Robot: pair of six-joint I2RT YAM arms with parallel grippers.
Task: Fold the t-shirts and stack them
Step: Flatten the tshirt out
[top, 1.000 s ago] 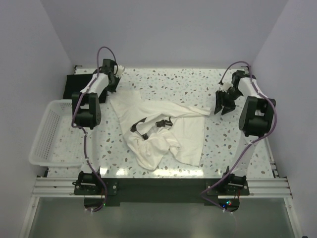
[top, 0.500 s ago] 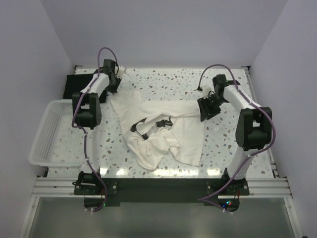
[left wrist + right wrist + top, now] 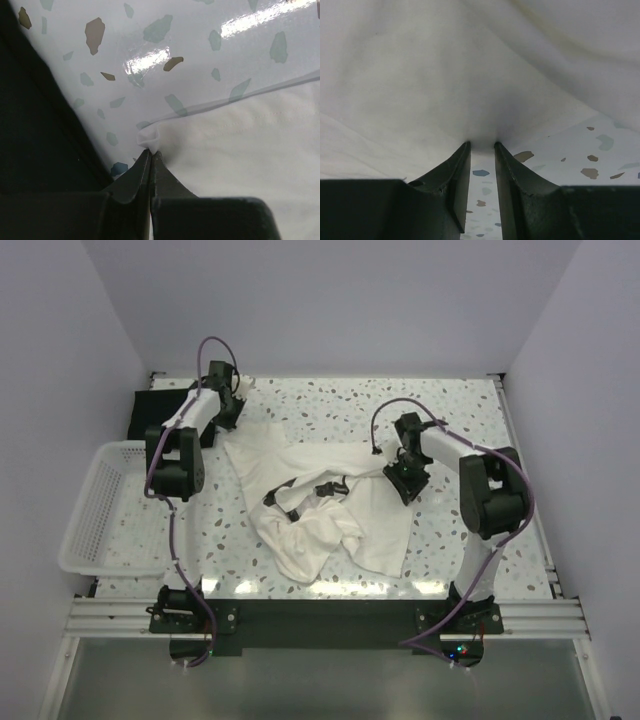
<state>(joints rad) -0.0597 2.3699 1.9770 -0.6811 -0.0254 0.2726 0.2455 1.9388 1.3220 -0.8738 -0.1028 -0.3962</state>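
The cream t-shirt lies crumpled in the middle of the table, with dark marks in its folds. My left gripper is at its far left corner. In the left wrist view it is shut on a small pinch of the cream cloth. The black t-shirt lies flat at the far left, and is the dark area in the left wrist view. My right gripper is at the shirt's right edge. Its jaws stand narrowly open, tips against the cream cloth, with bare table showing between them.
A white lattice basket stands at the left edge of the table. The speckled tabletop shows bare at the back and right. White walls close in the back and both sides.
My right arm has swung left from the table's right side to the cream shirt's right edge. The left arm and the shirt have barely moved.
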